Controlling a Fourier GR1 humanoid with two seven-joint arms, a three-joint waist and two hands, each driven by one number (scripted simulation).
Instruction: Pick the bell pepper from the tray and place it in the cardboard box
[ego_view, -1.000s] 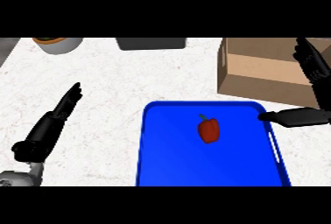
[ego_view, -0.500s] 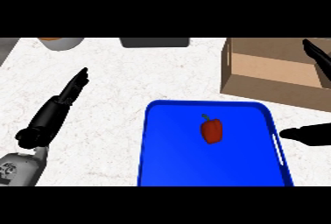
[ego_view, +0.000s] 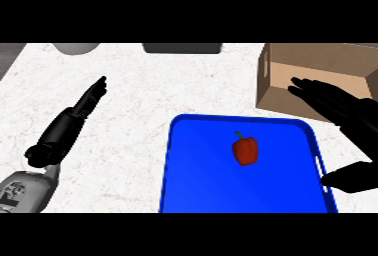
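On the blue tray (ego_view: 199, 190), a little right of its middle, the red bell pepper (ego_view: 246, 151) is seen lying untouched, its green stem pointing towards the far edge. No part of the task can be judged as done: the pepper has not been grasped, lifted or carried, and the cardboard box (ego_view: 277, 80) beyond the tray's far right corner is seen with its open top and nothing visible inside. The whole of the pick, the carry and the placing is judged to remain.

The right hand (ego_view: 336, 102) is shown over the near wall of the box and the tray's right side, its fingers spread and straight, nothing held in them. A second dark shape lower down, at the tray's right rim, is taken to be the thumb or a further part of that hand, but this cannot be settled. The left hand (ego_view: 88, 100) is laid out flat over the white counter (ego_view: 133, 125), well left of the tray, fingers straight and holding nothing.

The box's right part is cut off by the frame edge and partly hidden behind the right hand. At the far edge a grey round vessel (ego_view: 76, 48) and a dark flat object (ego_view: 182, 48) are cropped and cannot be identified further.
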